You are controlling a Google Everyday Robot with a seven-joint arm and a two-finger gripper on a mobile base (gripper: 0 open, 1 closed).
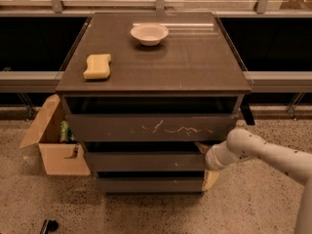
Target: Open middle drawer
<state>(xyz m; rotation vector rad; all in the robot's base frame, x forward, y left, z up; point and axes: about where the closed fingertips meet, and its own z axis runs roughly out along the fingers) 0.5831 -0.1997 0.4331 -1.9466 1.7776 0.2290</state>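
Note:
The middle drawer (146, 162) is the shallow dark front with a tiny white speck, under the taller top drawer (151, 126) that bears white scratches. It stands out a little from the cabinet, with a dark gap above it. The plain bottom drawer (148, 184) lies below. My gripper (204, 151) comes in from the right on a white arm and sits at the right end of the middle drawer, at its upper edge. One cream finger (201, 146) shows above the front; another cream part (210, 179) hangs lower by the bottom drawer.
A white bowl (149, 33) and a yellow sponge (97, 66) lie on the cabinet top (195, 67). An open cardboard box (53, 140) stands on the floor left of the drawers. A low ledge runs behind on both sides.

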